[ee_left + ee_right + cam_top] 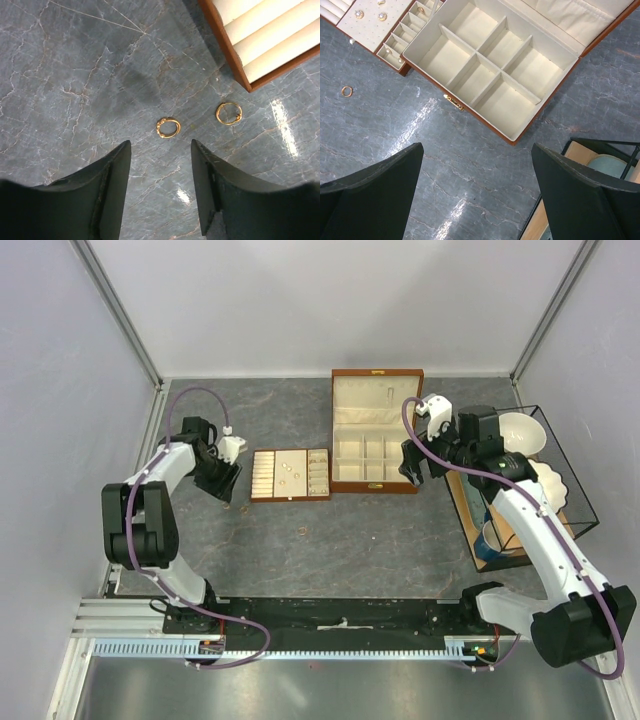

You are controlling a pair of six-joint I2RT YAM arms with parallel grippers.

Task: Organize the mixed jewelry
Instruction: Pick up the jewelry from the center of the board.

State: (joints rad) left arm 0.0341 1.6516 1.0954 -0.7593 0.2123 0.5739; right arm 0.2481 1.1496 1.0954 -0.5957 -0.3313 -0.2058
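Left jaws spread and empty over the bench point(75, 75), knotted gold ring point(168, 127) at 12 o'clock just past the tips, second gold ring point(229, 113) at 1 o'clock near a corner of the slotted tray point(223, 45); right jaws wide apart, empty, open jewelry box point(470, 75) at 12 o'clock.

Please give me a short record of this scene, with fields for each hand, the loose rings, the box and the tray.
Left hand: open, empty, above table
Loose rings: knotted ring and second ring, apart, on table ahead of left hand
Right hand: open, empty
Box: lid open, visible compartments empty
Tray: beside box, holds small pieces
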